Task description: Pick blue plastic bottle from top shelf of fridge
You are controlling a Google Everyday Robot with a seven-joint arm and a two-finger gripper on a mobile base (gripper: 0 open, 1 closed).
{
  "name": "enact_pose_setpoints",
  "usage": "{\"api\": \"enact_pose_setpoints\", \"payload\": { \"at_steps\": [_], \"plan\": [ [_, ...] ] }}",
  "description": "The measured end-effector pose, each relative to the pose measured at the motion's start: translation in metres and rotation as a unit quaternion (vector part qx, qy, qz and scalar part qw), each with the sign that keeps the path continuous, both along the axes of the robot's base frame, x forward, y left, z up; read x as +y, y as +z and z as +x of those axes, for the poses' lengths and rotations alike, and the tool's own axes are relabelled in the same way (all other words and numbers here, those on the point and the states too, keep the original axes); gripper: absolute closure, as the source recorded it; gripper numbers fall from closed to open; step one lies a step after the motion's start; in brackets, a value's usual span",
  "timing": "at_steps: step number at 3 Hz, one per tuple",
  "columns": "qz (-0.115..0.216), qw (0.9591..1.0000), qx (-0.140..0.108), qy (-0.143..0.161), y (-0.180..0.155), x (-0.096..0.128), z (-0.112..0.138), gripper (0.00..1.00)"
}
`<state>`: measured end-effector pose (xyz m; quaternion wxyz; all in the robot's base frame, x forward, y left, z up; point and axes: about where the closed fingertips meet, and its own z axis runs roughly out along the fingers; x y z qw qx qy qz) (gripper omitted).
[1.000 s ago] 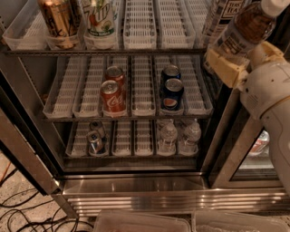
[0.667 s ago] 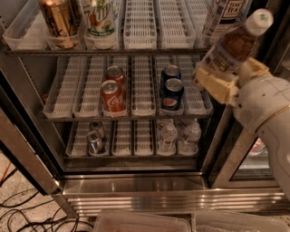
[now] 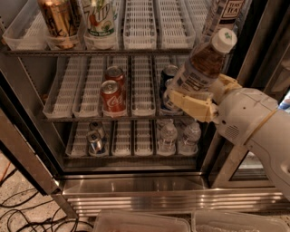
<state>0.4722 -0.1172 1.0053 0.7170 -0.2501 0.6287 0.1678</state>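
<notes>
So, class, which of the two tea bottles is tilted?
The white-capped blue plastic bottle held in the gripper, in front of the fridge at right; it leans, while the other tea bottle stands on the top shelf.

One gripper (image 3: pixel 201 93) hangs before the fridge (image 3: pixel 136 183), right of centre, its fingers (image 3: pixel 192 105) clamped on one blue plastic bottle (image 3: pixel 204 63). Three shelves show. The top shelf (image 3: pixel 113 52) carries two tall cans (image 3: pixel 56 20) and one more tea bottle (image 3: pixel 225 11). The middle shelf (image 3: pixel 136 118) holds two red cans (image 3: pixel 112 96) and what appear to be two blue cans (image 3: pixel 169 74), one partly hidden. The bottom shelf (image 3: pixel 136 156) has two silver cans (image 3: pixel 95 140) and several water bottles (image 3: pixel 167 136). Two clear tubs (image 3: pixel 140 222) sit below.
</notes>
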Motion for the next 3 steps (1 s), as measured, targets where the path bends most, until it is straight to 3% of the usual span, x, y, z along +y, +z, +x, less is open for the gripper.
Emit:
{"api": "enact_pose_setpoints", "payload": {
  "at_steps": [1, 2, 3],
  "plan": [
    [-0.009, 0.9994, 0.013, 0.03, -0.003, 0.008, -0.004, 1.0],
    [-0.009, 0.9992, 0.015, 0.036, -0.006, 0.009, -0.006, 1.0],
    [0.002, 0.9971, 0.041, 0.064, -0.01, 0.011, -0.019, 1.0]
  ]
}}
